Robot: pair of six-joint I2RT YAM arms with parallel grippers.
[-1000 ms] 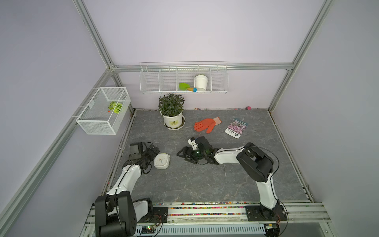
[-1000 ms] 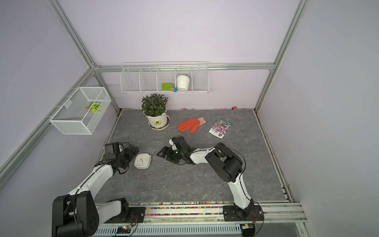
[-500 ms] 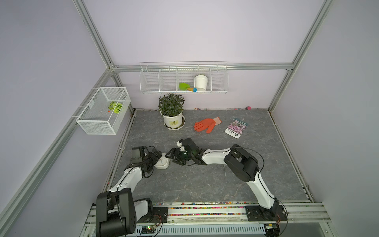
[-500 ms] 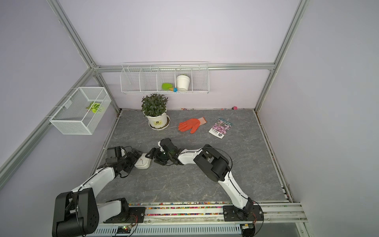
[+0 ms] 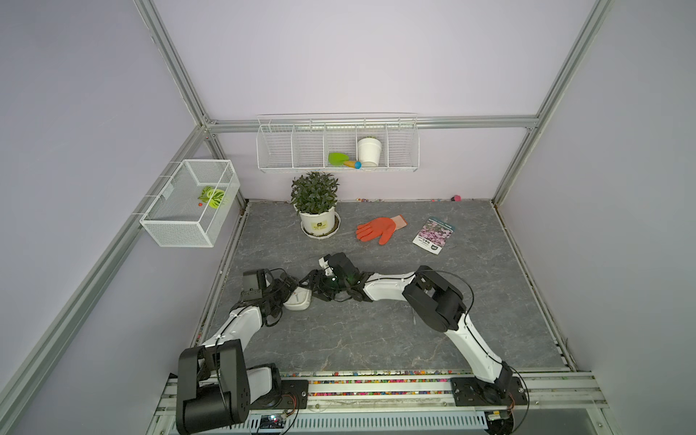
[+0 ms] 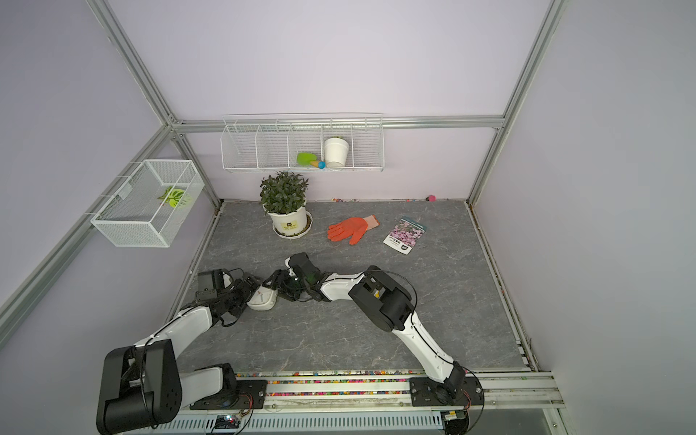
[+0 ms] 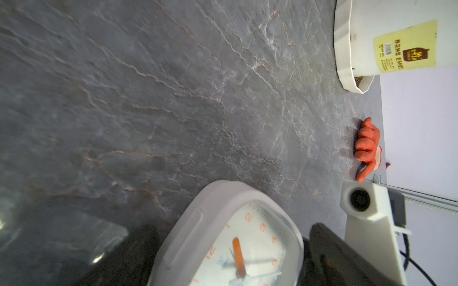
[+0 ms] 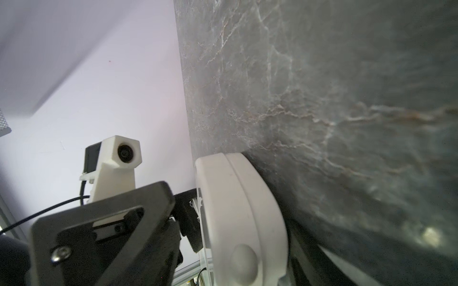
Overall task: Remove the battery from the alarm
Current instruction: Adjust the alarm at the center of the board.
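Left gripper point(image 5: 290, 292) straddles the alarm point(image 5: 298, 302), lower left of centre in a top view, and the right gripper point(image 5: 312, 290) crowds its far edge, so we fear the two may clash. Left wrist view: dial point(image 7: 247, 247) at bottom centre, battery hidden. Right wrist view: we cannot tell whether the right jaws grip; pinching that rounded rim point(image 8: 238, 210) could squirt it away.

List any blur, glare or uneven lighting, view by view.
In both top views: even light, sharp detail throughout. Left wrist view: the clock face is fairly sharp, and the floor blurs toward one side with a bright glare spot, yet the pot label reads crisp. Right wrist view: clock edge fairly sharp, floor beyond it blurred, one glare patch.
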